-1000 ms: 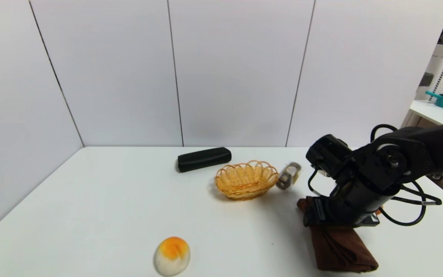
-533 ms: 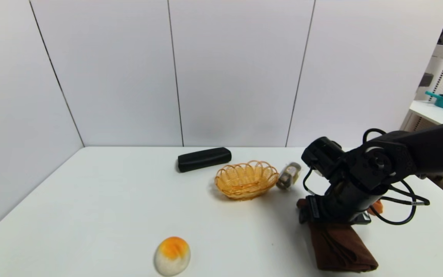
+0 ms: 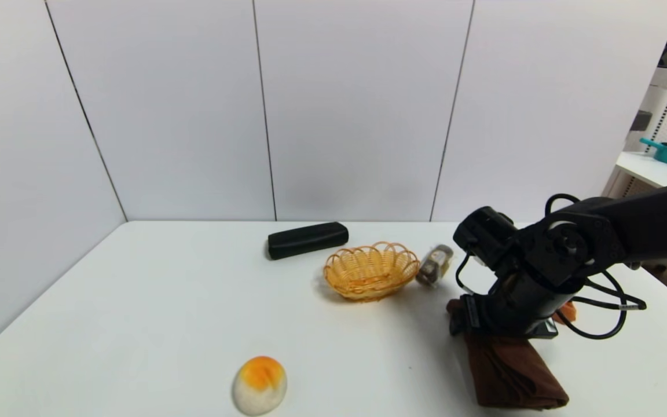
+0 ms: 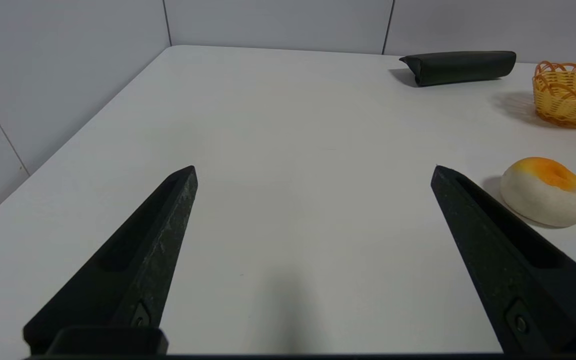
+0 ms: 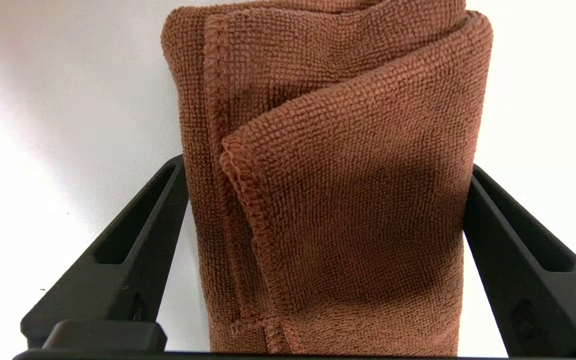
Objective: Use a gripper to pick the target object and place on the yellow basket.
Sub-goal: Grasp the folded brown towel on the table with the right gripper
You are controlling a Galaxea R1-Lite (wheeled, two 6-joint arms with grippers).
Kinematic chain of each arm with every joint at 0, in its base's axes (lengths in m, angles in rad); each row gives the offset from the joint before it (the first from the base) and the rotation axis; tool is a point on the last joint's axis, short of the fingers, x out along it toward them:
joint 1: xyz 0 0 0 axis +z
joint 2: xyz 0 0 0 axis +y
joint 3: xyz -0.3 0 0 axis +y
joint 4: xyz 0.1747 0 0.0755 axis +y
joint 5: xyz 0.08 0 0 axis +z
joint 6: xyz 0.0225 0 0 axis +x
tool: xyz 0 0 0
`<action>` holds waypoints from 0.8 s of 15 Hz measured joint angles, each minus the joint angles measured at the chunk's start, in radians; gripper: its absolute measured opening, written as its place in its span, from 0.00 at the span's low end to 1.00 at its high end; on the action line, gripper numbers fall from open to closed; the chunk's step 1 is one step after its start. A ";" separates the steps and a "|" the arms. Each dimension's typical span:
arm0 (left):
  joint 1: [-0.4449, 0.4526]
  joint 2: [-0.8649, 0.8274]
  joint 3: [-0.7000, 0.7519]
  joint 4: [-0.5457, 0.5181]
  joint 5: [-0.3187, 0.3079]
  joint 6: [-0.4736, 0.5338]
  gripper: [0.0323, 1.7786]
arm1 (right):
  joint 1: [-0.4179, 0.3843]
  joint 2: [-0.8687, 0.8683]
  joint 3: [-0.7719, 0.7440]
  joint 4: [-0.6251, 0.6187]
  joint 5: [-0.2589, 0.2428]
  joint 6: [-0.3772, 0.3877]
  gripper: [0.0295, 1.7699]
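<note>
The brown towel lies folded flat on the white surface, to the right of the yellow basket and nearer the robot than it. Its long axis runs from a far end that points roughly toward the basket's right side to a near end at the surface's front edge. The far part is hidden in the head view under the right arm.

The right hand is down over the towel. In the right wrist view its two black fingers stand spread wide, one on each long side of the towel, so the hand straddles it across its width. One finger touches or almost touches the cloth; the other sits just beside the opposite folded edge with a thin strip of white showing between. The cloth is not pinched or lifted.

The basket stands upright and empty. A black case lies behind it and to its left, a small jar lies tipped just to its right, and a white and orange bun sits well in front of it.

The left hand hovers well above bare surface left of the bun, spread wide and holding nothing.
</note>
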 joint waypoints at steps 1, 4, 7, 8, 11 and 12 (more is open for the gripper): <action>0.000 0.000 0.000 0.000 0.000 0.000 0.95 | 0.002 -0.003 0.000 0.002 0.000 0.001 0.96; 0.000 0.000 0.000 0.000 0.000 0.000 0.95 | 0.013 -0.030 0.000 0.011 -0.001 0.000 0.96; 0.000 0.000 0.000 0.000 0.000 0.000 0.95 | 0.023 -0.087 -0.010 0.008 0.003 -0.010 0.96; 0.000 0.000 0.000 0.000 -0.001 0.000 0.95 | 0.030 -0.101 -0.010 0.008 0.003 -0.011 0.96; 0.000 0.000 0.000 0.000 -0.001 0.000 0.95 | 0.034 -0.110 0.004 0.004 -0.005 -0.006 0.73; 0.000 0.000 0.000 0.000 -0.001 0.000 0.95 | 0.030 -0.106 0.009 0.003 -0.009 -0.006 0.64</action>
